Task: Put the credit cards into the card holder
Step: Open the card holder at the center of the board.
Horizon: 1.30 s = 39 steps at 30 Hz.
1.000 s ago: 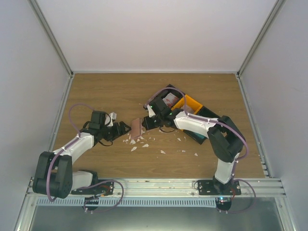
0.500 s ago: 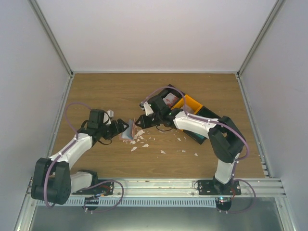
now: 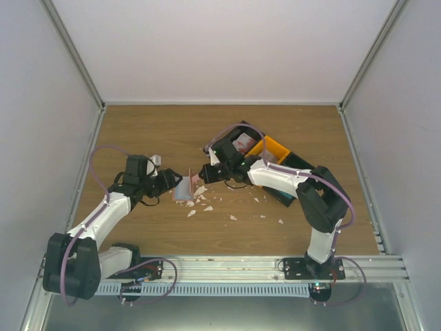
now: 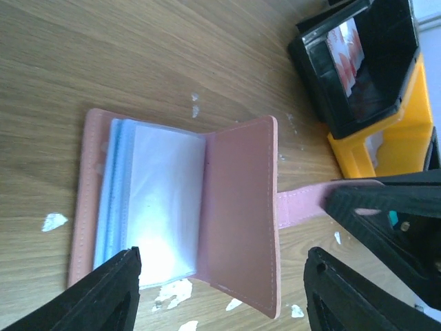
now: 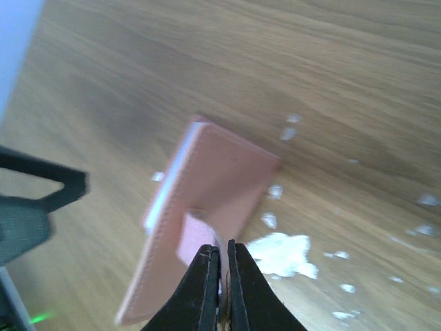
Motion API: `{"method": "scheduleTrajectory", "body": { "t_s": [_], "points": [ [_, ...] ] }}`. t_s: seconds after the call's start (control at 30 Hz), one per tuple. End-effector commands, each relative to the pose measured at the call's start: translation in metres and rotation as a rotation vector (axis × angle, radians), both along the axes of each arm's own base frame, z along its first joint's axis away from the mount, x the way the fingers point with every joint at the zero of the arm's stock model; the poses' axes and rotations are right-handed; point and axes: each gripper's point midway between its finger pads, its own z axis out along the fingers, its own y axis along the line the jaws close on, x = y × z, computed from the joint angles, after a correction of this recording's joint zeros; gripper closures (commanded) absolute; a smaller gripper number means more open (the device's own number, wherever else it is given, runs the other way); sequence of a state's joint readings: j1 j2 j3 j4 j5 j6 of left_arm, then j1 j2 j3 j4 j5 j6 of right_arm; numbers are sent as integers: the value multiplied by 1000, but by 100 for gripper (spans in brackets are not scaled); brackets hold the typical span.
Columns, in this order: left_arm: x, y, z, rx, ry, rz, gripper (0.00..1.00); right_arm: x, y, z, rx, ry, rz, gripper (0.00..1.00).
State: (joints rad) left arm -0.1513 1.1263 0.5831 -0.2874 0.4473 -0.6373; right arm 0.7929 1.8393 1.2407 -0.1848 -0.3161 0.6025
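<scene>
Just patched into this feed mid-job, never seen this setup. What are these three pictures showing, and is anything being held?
Two robot arms are bolted at the near edge of a wooden table. The overhead picture looks down from behind them. The other two come from cameras on each wrist, so the black prongs there are that arm's own fingers. The pink card holder lies open, pockets showing. The right gripper is shut on its strap. The left gripper is open, one finger on either side of the holder, not gripping it. Beyond sit a black bin with red-and-white cards inside and an orange bin. White scraps litter the wood.
</scene>
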Motion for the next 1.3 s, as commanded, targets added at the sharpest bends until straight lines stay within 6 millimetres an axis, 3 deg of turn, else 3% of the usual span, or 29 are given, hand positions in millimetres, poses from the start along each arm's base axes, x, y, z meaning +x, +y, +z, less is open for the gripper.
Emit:
{"method": "scheduleTrajectory", "body": {
  "t_s": [0.0,0.2,0.4,0.63,1.07,1.27],
  "points": [
    [1,-17,0,-72,-25,-81,35,10,-39,-37,-216,-39,-108,100],
    [0,-27,-14,-111,14,-134,42,13,-65,-58,-337,-52,-164,100],
    [-3,-43,-22,-182,42,-212,43,16,-75,-74,-405,-43,-187,100],
    [-1,-42,-37,-147,84,-203,40,13,-84,-95,-468,-9,-209,99],
    [3,-57,-39,-165,87,-247,32,13,-78,-92,-424,-3,-208,96],
    [11,-36,-27,-33,31,-166,26,13,-86,-97,-452,5,-234,96]
  ]
}}
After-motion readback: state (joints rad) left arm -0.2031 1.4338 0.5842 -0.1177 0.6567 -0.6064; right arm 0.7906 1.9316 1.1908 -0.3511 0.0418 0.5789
